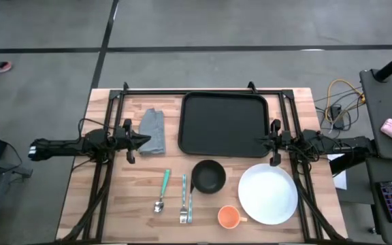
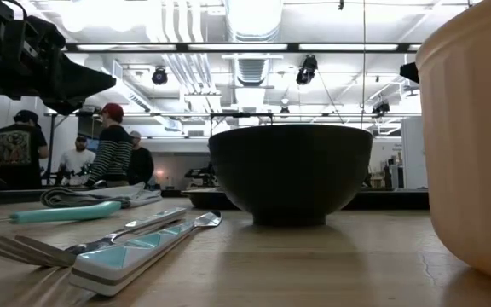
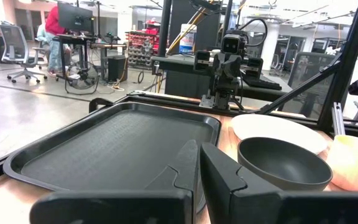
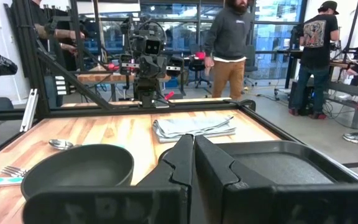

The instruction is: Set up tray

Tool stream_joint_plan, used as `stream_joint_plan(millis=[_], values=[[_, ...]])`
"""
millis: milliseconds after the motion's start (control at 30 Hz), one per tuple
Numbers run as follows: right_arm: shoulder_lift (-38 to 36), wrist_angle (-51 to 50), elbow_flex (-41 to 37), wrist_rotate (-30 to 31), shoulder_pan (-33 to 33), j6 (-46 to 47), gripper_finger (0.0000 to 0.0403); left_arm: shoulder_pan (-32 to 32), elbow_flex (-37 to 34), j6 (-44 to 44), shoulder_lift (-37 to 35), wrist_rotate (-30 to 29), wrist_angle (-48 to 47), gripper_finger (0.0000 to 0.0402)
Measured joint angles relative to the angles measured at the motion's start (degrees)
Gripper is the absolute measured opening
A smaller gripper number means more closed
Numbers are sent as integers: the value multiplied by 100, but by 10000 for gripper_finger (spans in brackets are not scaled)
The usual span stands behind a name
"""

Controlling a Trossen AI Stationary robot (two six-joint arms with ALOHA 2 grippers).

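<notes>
The black tray (image 1: 224,124) lies flat at the table's far middle, with nothing on it. My left gripper (image 1: 143,141) is shut and hangs above a folded grey cloth (image 1: 153,131), just left of the tray. In the low view it (image 2: 66,81) is raised well off the table. My right gripper (image 1: 261,141) is shut and hovers at the tray's right rim. A black bowl (image 1: 209,176), white plate (image 1: 268,193) and orange cup (image 1: 229,217) stand on the wood nearer me. The left wrist view shows the tray (image 3: 104,149) and bowl (image 3: 284,165).
A teal-handled spoon (image 1: 162,190), a fork (image 1: 183,201) and a knife (image 1: 190,197) lie left of the bowl. A black frame rail (image 1: 203,91) runs along the far edge. People stand in the room beyond the table (image 4: 232,37). Bare wood (image 1: 128,204) shows at the near left.
</notes>
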Motion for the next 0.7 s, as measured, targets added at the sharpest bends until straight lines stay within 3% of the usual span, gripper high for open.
stream_joint_plan(millis=[167,500,600,700], values=[[1,99,0,-2,0,130,9,2,-1,0,0,0,0,0],[4,680,4,5,2,2903,8,7,1,-2,4,0,7,0],[-3,827,4,37,2,4461,9,13,-1,-72,7,-10,34,0],[23,663,4,594,-4,4978,9,13,-1,-607,-2,-18,61,0]])
